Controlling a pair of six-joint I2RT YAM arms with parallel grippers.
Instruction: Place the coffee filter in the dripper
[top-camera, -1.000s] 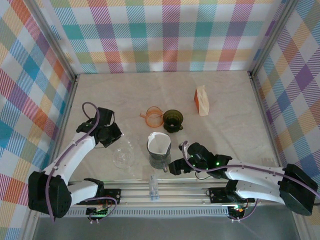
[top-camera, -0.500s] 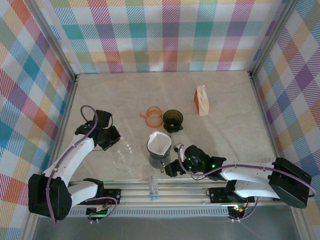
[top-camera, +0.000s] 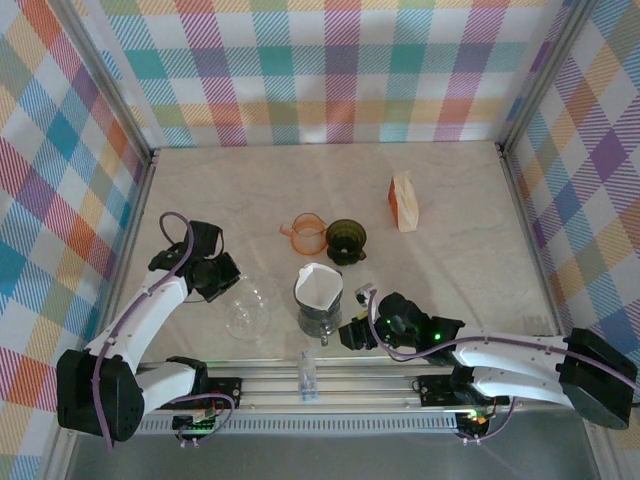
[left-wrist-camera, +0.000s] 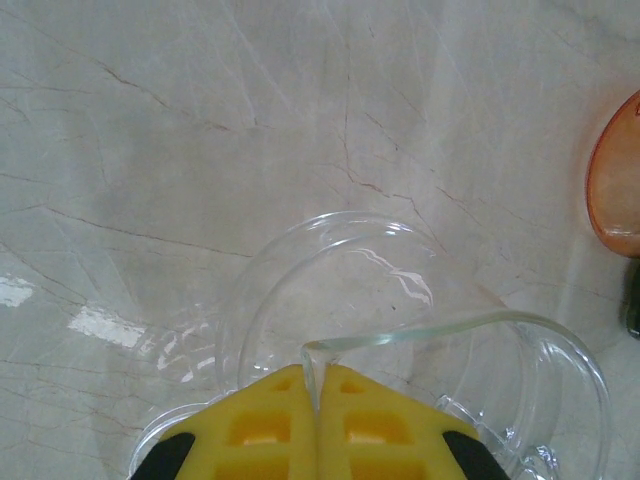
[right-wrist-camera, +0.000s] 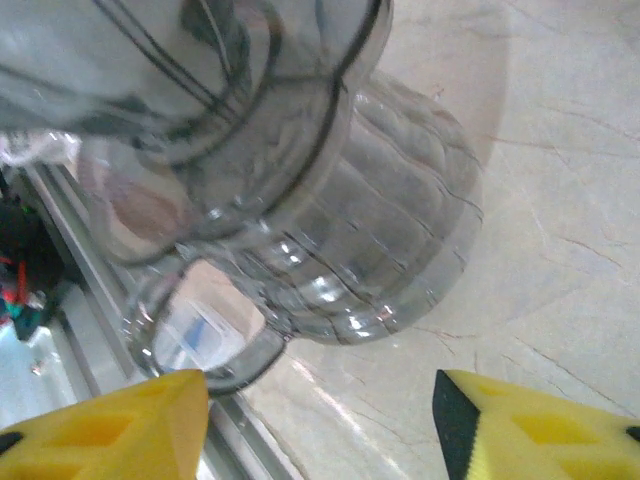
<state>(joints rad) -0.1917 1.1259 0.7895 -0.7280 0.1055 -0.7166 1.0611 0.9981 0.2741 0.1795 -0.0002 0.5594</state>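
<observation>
Item: coffee filter (top-camera: 318, 284), a white cone seated in the mouth of the glass dripper (top-camera: 318, 312).
Right end effector (right-wrist-camera: 320, 390): fingers spread, just right of the dripper, its handle (right-wrist-camera: 200, 340) ahead of them.
Left end effector (left-wrist-camera: 320, 375): pressed together on the rim of a clear glass bowl (left-wrist-camera: 420, 330), left of the dripper.
Risk: an off-centre squeeze on the handle may tip the dripper and spill the filter.

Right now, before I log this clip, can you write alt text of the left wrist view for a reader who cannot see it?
The left gripper, with yellow fingers, is shut on the thin rim of a clear glass vessel that sits on a pale marbled table. Part of an orange translucent item shows at the right border.
</observation>
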